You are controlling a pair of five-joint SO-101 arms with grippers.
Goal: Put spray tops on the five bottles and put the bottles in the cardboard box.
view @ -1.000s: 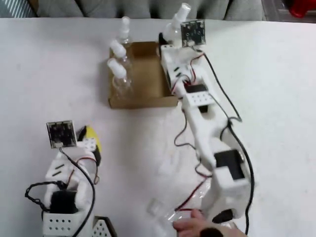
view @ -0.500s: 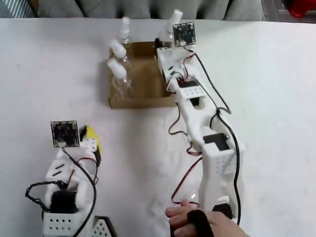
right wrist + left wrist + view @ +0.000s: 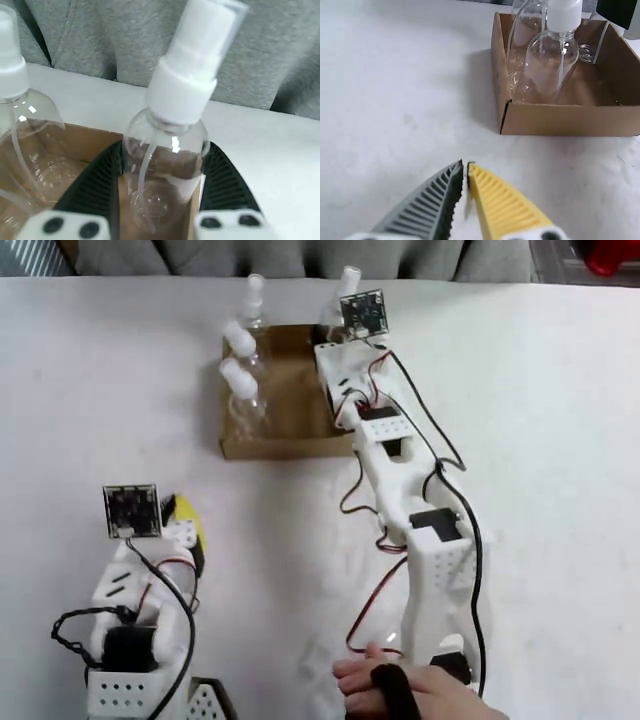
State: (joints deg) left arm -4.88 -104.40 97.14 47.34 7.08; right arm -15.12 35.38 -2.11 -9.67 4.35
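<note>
Cardboard box (image 3: 290,415) sits on the white worktop (image 3: 560,390) in the high view, with three bottles (image 3: 240,390) standing in its left side, white sprayers fitted. The right arm (image 3: 410,490) stretches to the box's far right corner, where the right gripper (image 3: 335,320) holds a fourth bottle (image 3: 347,282), slightly tilted. The left gripper (image 3: 185,530) sits low at the near left, well apart from the box.

From the left wrist, the left gripper (image 3: 466,169) has its grey and yellow fingers (image 3: 495,200) pressed together with nothing between them, over bare worktop. The box (image 3: 560,119) lies ahead.

From the right wrist, the right gripper (image 3: 165,150) clamps its black fingers (image 3: 95,185) on both sides of the fourth bottle's clear body. Its spray top (image 3: 190,75) is on, and it hangs over the box's edge.
</note>
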